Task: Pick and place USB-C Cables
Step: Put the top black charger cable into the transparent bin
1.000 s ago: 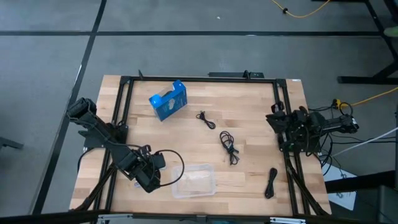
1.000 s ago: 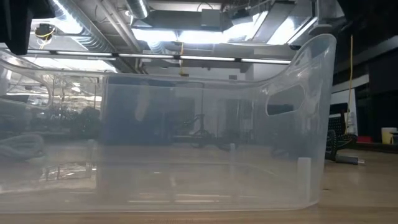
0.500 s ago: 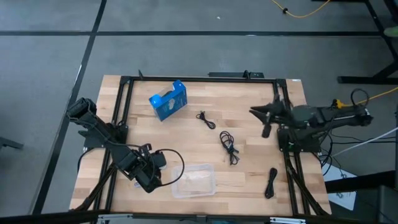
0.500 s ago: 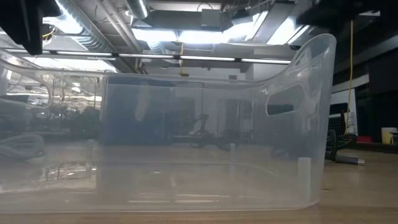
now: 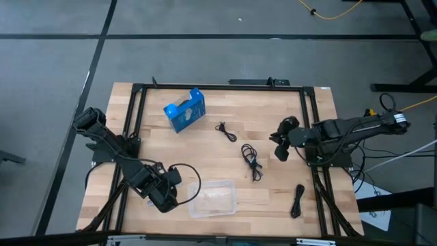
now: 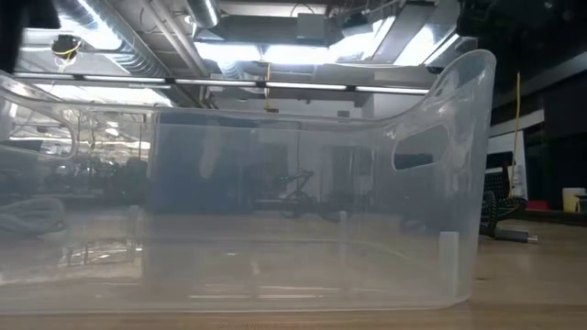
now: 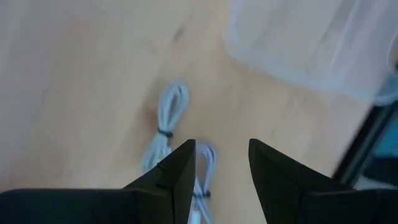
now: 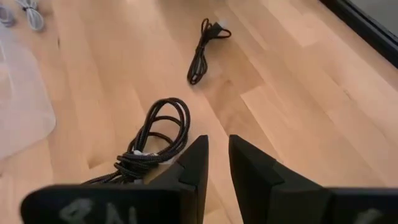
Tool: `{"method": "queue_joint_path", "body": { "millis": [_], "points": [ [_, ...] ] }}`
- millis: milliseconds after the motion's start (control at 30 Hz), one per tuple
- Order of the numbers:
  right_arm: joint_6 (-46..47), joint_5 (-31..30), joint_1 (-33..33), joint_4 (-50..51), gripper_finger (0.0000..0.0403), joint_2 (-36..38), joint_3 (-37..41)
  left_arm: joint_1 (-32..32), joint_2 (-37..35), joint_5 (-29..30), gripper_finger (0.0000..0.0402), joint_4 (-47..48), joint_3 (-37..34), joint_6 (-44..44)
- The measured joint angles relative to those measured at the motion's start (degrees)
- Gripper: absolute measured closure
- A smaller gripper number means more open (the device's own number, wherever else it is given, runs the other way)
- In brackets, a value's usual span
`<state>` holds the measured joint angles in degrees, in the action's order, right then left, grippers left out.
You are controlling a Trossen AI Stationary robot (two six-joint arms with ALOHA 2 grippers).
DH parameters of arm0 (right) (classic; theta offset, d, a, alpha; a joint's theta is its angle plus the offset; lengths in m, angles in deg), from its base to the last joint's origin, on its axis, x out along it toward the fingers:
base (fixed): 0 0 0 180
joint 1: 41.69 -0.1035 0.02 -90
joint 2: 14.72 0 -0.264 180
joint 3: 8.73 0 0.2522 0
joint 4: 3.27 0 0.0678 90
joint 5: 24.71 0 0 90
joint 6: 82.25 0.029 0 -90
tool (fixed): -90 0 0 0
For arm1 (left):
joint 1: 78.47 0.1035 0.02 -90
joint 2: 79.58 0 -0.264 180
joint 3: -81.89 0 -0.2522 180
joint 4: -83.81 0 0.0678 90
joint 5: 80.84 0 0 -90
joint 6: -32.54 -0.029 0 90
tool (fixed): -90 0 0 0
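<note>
Three black USB-C cables lie on the table: a small one [image 5: 225, 130], a larger bundle [image 5: 251, 162] and one near the right near corner [image 5: 298, 200]. Two white cables [image 7: 166, 121] [image 7: 206, 160] lie on the wood below my left gripper [image 7: 221, 155], beside the clear tray [image 5: 213, 198]. The left gripper [image 5: 164, 199] is open, with one white cable showing in its gap. My right gripper [image 5: 278, 149] hovers right of the larger black bundle [image 8: 158, 134], its fingers [image 8: 217, 146] a narrow gap apart.
A blue box with white marks [image 5: 184, 109] stands at the far left of the table. The clear tray's wall [image 6: 275, 211] fills the low view. A black frame rail [image 5: 311, 130] runs along the table's edges. Bare wood lies between the cables and the tray.
My right arm has swung out from the table's right edge toward the left, over the wood, and has come down toward the larger black cable bundle. The left arm and all cables have stayed where they were.
</note>
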<state>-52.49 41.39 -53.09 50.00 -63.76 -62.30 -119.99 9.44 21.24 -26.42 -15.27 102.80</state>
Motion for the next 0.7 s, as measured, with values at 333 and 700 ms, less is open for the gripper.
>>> {"method": "queue_joint_path", "body": {
  "millis": [333,700],
  "points": [
    [-0.15,0.02,0.0,0.01,0.0334,-0.89,0.02,-3.92,7.7,-1.38,0.0259,-0.03,-0.02,1.86],
    [-0.03,0.02,0.0,-0.87,0.0334,-0.85,0.04,-4.85,15.71,-7.14,0.0259,-0.04,-0.04,3.15]
  ]
}}
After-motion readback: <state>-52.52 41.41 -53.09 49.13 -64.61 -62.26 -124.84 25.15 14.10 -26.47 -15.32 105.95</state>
